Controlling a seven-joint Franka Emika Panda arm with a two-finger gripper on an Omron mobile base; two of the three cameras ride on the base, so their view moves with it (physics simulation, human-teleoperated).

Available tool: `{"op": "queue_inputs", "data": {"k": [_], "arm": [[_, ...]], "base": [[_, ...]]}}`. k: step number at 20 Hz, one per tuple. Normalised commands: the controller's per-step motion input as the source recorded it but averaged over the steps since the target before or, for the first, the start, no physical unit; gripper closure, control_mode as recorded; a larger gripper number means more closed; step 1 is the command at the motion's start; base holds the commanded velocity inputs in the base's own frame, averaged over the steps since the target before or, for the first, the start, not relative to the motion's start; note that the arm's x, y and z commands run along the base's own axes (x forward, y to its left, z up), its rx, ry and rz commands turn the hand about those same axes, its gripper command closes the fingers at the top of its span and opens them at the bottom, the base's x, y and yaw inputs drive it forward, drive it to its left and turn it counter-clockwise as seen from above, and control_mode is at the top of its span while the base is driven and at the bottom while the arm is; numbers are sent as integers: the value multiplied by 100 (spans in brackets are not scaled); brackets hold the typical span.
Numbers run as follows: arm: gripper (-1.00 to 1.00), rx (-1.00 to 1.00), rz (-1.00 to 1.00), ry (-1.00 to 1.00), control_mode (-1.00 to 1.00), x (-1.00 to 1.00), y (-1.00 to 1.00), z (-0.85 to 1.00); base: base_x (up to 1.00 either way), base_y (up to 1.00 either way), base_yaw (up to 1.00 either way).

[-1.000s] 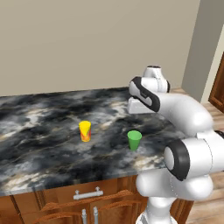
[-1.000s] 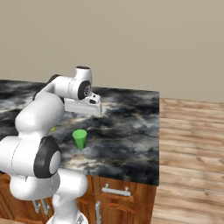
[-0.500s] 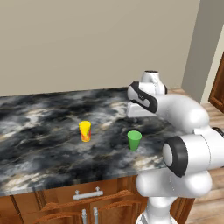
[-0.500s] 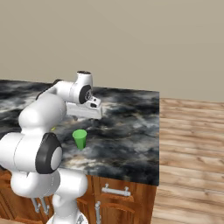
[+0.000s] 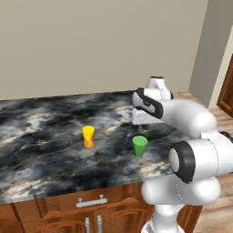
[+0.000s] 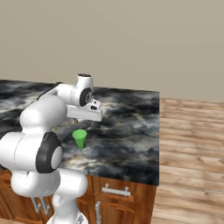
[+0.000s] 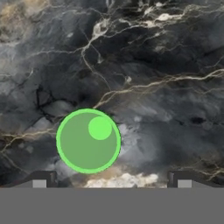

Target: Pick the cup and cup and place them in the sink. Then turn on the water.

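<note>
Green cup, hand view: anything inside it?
The plain green tapered cup looks empty: the hand camera looks straight down into it and shows a bare green interior and base. It stands upright on the black-and-white marble counter. The counter patch under it is covered.

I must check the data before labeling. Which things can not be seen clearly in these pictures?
- Yellow cup: in the right base view the arm stands where it would be.
- Gripper: in the left base view the hand covers the fingers; in the hand view the bottom edge cuts the fingertips, but they are clearly empty.
- Green cup: hand view looks straight down, walls hidden.
</note>
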Motion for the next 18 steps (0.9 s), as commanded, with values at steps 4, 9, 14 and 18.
{"op": "queue_inputs", "data": {"k": [4,9,14,18], "arm": [[-100,0,0,0,-100,0,0,-11],[-100,0,0,0,-100,0,0,-9],[-100,0,0,0,-100,0,0,-12],[-100,0,0,0,-100,2,0,-16]], "base": [[0,0,0],[0,0,0],[0,0,0],[0,0,0]]}}
